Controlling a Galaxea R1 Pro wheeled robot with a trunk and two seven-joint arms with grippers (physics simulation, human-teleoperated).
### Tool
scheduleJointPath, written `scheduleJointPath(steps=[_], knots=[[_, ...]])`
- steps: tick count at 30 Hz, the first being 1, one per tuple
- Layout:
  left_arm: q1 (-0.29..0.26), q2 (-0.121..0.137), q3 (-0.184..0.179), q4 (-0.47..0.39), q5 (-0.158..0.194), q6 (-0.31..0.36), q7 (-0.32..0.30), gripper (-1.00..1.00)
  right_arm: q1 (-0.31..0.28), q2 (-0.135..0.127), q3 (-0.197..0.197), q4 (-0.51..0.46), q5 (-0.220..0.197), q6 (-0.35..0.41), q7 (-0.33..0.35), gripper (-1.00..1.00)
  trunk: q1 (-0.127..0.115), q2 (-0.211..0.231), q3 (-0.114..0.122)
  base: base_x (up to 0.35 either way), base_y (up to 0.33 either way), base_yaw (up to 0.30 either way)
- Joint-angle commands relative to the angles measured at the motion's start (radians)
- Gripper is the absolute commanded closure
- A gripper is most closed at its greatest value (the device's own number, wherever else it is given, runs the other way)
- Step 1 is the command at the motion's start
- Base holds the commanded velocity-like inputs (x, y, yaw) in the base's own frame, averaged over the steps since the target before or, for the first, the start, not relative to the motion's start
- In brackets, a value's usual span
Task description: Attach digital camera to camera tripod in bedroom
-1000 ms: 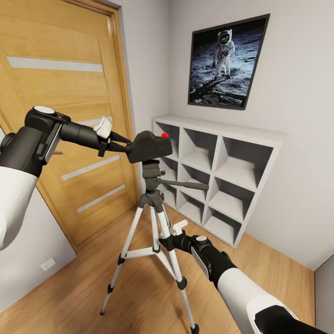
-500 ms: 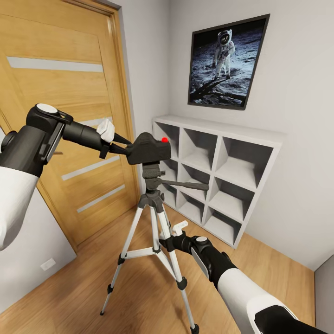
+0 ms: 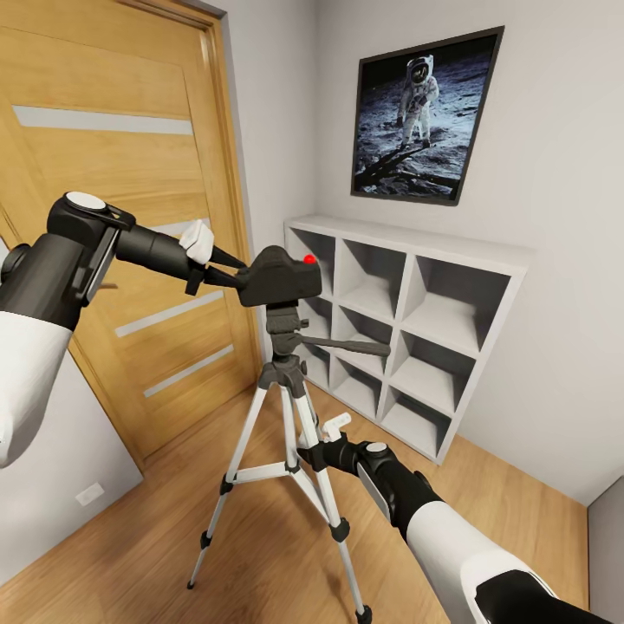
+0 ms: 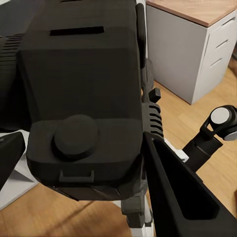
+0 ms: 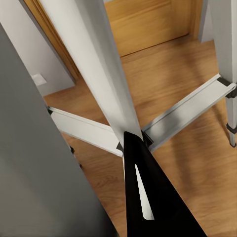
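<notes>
The black digital camera [image 3: 279, 277], red dot on top, rests on the black head [image 3: 284, 325] of the camera tripod [image 3: 290, 407]. My left gripper [image 3: 236, 276] is shut on the camera's left end. In the left wrist view the camera [image 4: 84, 84] sits between my fingers [image 4: 180, 197]. The tripod stands on the wood floor with its silver legs spread and its pan handle [image 3: 351, 347] pointing right. My right gripper [image 3: 305, 451] is shut on a tripod leg, partway up. In the right wrist view a silver tripod tube [image 5: 94, 64] and its braces run past my black finger [image 5: 148, 197].
An oak door [image 3: 113, 173] with frosted strips stands close behind the left arm. White cube shelves [image 3: 416, 303] stand against the far wall under an astronaut poster [image 3: 425, 117]. Wood plank floor [image 3: 520, 520] stretches to the right. A white drawer cabinet [image 4: 187, 49] appears in the left wrist view.
My left gripper has lowered the camera slightly, onto the tripod head. The right arm and the tripod have stayed still.
</notes>
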Motion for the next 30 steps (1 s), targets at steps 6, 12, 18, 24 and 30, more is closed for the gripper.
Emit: scheduleJointPath(steps=[6, 12, 18, 24, 30], knots=[[-0.002, -0.007, -0.001, 0.009, -0.006, 0.008, 0.002, 1.0, 0.0, 0.0, 0.002, 0.0, 0.009, 0.006, 0.004, 1.0, 0.001, -0.002, -0.002, 0.0, 0.0, 0.0], [-0.002, -0.015, -0.004, 0.011, -0.006, 0.009, 0.006, -1.0, 0.0, 0.0, 0.002, -0.001, 0.012, 0.006, 0.003, 1.0, 0.001, -0.002, -0.002, 0.0, 0.0, 0.0], [-0.003, -0.007, -0.001, 0.001, -0.005, 0.009, 0.022, -1.0, 0.0, 0.0, 0.002, 0.0, 0.026, 0.006, 0.003, 1.0, 0.001, -0.002, -0.002, 0.0, 0.0, 0.0], [-0.003, -0.007, -0.001, 0.0, -0.005, 0.008, 0.026, -1.0, 0.0, 0.0, 0.002, 0.0, 0.026, 0.006, 0.003, 1.0, 0.001, -0.002, -0.002, 0.0, 0.0, 0.0], [-0.003, -0.007, 0.009, 0.012, -0.004, 0.013, 0.029, -1.0, 0.0, 0.0, 0.002, 0.0, 0.026, 0.006, 0.004, 1.0, 0.001, -0.002, -0.002, 0.0, 0.0, 0.0]])
